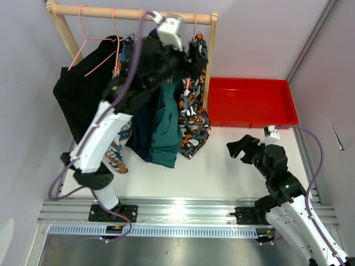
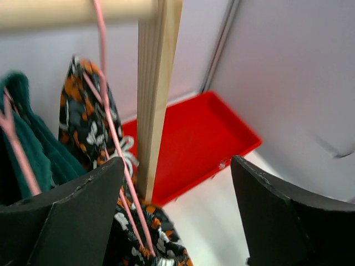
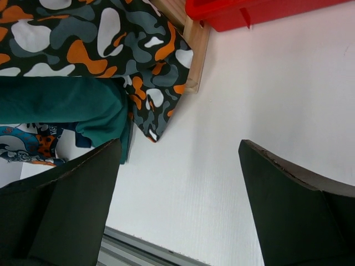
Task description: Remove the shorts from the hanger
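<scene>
Five pairs of shorts hang on pink hangers from a wooden rail (image 1: 133,12): black (image 1: 83,94), blue-orange-white patterned (image 1: 119,149), navy (image 1: 141,133), teal (image 1: 166,127) and black-orange-white patterned (image 1: 194,116). My left gripper (image 1: 193,55) is raised near the rail's right end, open and empty. In the left wrist view its jaws (image 2: 177,160) stand wide apart. The pink hanger wire (image 2: 111,127) of the black-orange-white shorts (image 2: 83,122) runs just beside the left finger. My right gripper (image 1: 238,148) is open and empty above the table, right of the shorts.
A red tray (image 1: 252,102) lies at the back right, beside the rack's right wooden post (image 1: 211,61). The post (image 2: 158,83) stands close in front of my left gripper. Grey walls close in the left, back and right sides. A metal rail runs along the near edge.
</scene>
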`<state>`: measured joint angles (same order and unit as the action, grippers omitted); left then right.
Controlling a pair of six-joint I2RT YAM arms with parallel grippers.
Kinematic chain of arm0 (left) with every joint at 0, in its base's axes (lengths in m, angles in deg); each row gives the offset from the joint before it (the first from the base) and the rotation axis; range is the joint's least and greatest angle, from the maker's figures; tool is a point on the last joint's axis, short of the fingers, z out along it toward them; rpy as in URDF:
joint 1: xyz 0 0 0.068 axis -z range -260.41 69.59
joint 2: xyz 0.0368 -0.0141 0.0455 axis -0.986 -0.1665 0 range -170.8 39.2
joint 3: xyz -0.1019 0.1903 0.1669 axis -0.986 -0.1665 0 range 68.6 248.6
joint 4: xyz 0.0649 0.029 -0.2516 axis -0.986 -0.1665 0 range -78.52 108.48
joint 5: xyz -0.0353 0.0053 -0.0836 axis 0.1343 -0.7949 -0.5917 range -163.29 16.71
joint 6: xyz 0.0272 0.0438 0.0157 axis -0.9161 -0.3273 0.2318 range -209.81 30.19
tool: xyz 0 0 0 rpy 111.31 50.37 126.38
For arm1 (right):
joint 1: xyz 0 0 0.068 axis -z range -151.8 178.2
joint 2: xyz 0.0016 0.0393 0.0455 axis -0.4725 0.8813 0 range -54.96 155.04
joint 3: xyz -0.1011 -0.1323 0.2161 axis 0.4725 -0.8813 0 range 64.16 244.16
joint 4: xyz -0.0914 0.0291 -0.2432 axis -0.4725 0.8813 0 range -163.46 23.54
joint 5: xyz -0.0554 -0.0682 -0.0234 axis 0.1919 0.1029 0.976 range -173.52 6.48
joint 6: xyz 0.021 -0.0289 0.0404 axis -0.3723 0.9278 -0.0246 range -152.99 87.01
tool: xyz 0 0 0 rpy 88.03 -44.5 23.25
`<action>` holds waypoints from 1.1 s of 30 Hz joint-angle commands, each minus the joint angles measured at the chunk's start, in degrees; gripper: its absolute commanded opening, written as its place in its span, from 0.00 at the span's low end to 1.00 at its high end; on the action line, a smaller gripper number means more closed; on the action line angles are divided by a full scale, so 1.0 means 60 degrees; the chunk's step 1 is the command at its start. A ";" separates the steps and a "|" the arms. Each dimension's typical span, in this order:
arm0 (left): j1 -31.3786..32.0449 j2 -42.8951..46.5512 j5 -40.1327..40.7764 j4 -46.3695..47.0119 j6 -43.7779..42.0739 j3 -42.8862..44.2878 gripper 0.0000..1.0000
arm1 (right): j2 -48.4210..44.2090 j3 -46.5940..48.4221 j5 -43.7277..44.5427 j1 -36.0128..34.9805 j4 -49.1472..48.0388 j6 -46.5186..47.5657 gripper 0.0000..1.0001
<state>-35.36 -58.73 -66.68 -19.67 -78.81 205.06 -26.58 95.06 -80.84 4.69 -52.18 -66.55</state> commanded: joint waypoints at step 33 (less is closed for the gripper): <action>-0.0068 -0.1317 0.3454 -0.0775 -0.1145 0.0913 0.00 | -0.0145 0.0139 0.0345 -0.0023 0.0351 0.0291 0.93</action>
<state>-35.29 -71.47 -47.90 -24.81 -82.83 207.09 -27.76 95.06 -79.40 4.69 -48.79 -65.39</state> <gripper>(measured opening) 0.035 0.933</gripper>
